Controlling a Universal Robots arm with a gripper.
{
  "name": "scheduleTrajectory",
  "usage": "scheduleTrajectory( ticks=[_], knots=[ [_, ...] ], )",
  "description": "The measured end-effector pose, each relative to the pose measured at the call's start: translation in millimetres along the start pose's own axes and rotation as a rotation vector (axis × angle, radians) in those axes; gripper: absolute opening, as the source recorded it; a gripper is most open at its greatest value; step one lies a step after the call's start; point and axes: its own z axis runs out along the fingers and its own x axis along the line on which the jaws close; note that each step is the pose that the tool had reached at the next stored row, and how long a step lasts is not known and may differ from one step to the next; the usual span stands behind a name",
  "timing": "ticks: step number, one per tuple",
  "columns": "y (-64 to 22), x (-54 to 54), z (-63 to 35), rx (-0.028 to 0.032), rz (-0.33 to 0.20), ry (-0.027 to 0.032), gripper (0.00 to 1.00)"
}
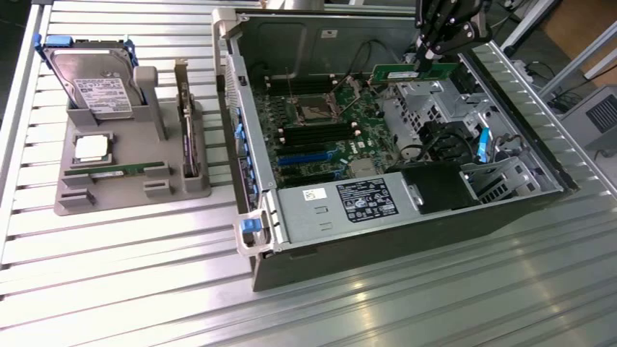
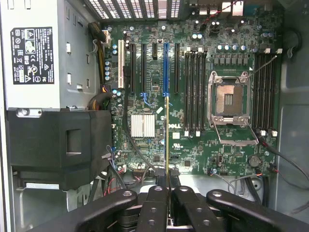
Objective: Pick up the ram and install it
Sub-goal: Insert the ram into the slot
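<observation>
Slatted metal tabletop (image 1: 115,289) carries an open computer case (image 1: 386,246) lying on its side, with a gray holder (image 1: 87,199) well apart from it towards the exterior view's left. The holder keeps a hard drive (image 1: 92,83), a square silver processor chip (image 1: 92,147), a taller card (image 1: 185,123) standing on edge, and a thin green strip (image 1: 121,170) lying flat that may be another memory stick, though I cannot tell for sure. The pick-up looks done: the gripper (image 1: 424,59) hangs above the far end of the case with its fingers (image 2: 154,208) clenched on the ram (image 1: 417,72), a narrow green board held on edge and clear of everything under it. From the wrist camera the ram is seen edge-on as a thin line running out from between the fingers over the motherboard (image 2: 154,72). The install is not yet done. The black memory slots (image 2: 195,92) beside the empty processor socket (image 2: 231,99) are all vacant, and the further bank on the socket's other side is bare too. The ram's edge appears to line up with the long blue card slot (image 2: 166,67) rather than with either bank of memory slots, so it looks neither aligned nor lowered. By my reading the task stands about midway: stick in hand and over the case, seating left to do.
</observation>
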Motion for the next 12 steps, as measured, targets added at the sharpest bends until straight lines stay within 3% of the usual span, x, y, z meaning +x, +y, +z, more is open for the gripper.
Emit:
scheduleTrajectory(
  ticks=[12],
  knots=[
    [1.2, -0.4, 6.0, 0.0, 0.0, 0.0, 0.12]
  ],
)
